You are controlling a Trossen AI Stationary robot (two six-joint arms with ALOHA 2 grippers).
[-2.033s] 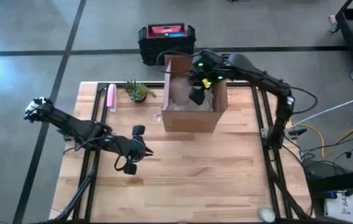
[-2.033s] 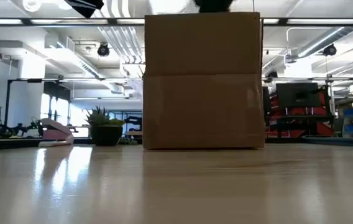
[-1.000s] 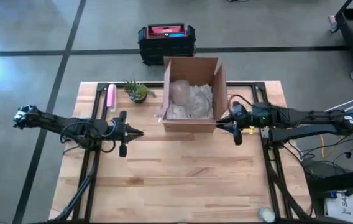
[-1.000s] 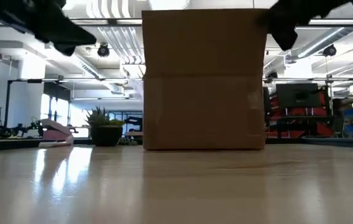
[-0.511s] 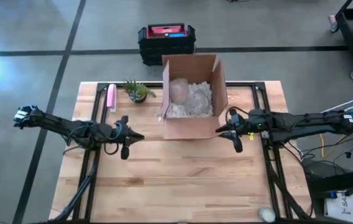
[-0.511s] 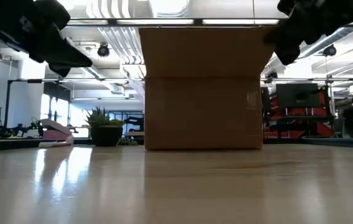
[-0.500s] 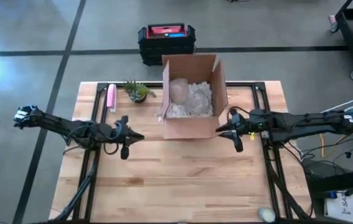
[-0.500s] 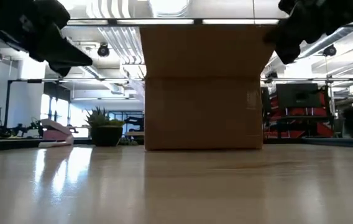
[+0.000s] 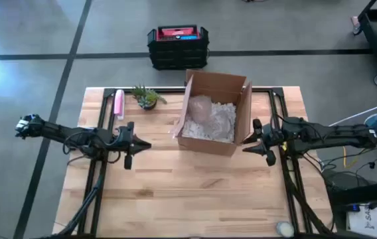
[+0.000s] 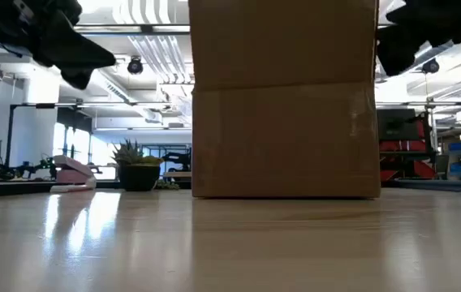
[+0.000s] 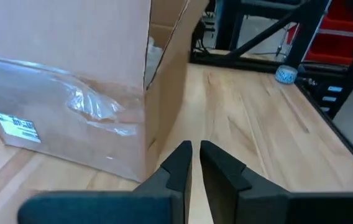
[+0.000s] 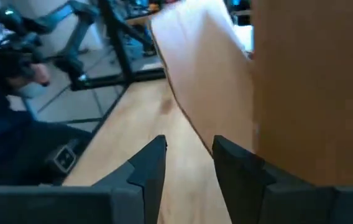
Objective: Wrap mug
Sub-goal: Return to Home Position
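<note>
While both arms lie low along the counter's (image 9: 195, 199) two sides, bare planks run across its whole near half.

- Box (image 9: 208, 144): one, cardboard, flaps up, on the far half of the counter, turned slightly askew to the edges. It hides the far edge behind it.
- Wrapped mug (image 9: 200, 108): one, a pale bubble-wrap bundle inside the box, toward its left wall.
- Left hand (image 9: 146, 144): points at the box from the left, with a stretch of wood between its tips and the box's left wall. In the left wrist view its fingers (image 11: 178, 163) are pressed nearly together, only a slit between them, holding nothing.
- Right hand (image 9: 246, 147): just beside the box's near right corner; contact cannot be judged. In the right wrist view its fingers (image 12: 148, 163) are spread a little, with nothing between them.
- Far left corner: one small potted plant (image 9: 147, 97) and one pink object (image 9: 118, 103).
- Floor beyond the far edge: one black-and-red case (image 9: 177, 45).
</note>
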